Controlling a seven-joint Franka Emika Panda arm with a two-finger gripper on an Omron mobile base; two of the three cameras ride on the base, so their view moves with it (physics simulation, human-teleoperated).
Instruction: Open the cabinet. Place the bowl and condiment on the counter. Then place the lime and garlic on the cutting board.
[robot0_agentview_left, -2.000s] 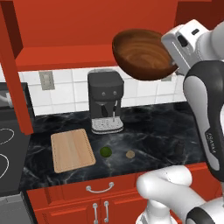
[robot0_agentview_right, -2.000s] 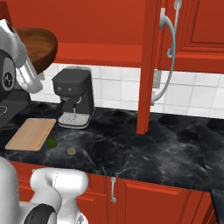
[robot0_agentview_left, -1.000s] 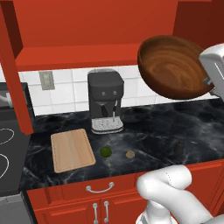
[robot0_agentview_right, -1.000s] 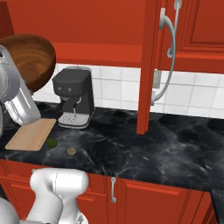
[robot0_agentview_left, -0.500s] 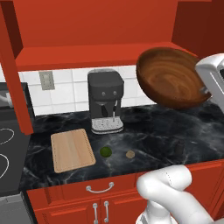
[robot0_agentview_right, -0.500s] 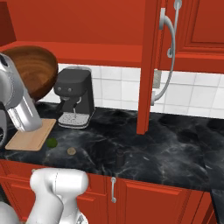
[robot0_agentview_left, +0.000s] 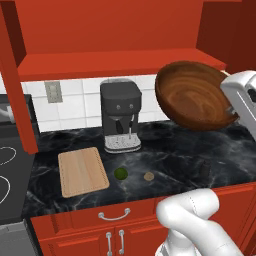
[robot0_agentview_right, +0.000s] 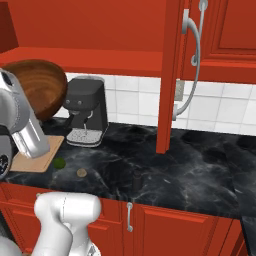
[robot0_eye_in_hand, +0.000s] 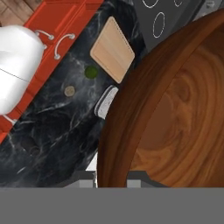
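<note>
We have the bowl (robot0_agentview_left: 192, 95) up in the air, tipped on its side above the right part of the worktop (robot0_agentview_left: 165, 155), near the coffee machine (robot0_agentview_left: 120, 115). Our fingers (robot0_eye_in_hand: 111, 177) are clamped shut on its rim, 1 each side of the wall. It reads as stiff wood, wide and probably light, though a smooth rim could slip, so that edge pinch looks like the right hold. The condiment (robot0_agentview_left: 205, 169) stands on the worktop below. We see no brand, label or writing on the bowl or the condiment.
</note>
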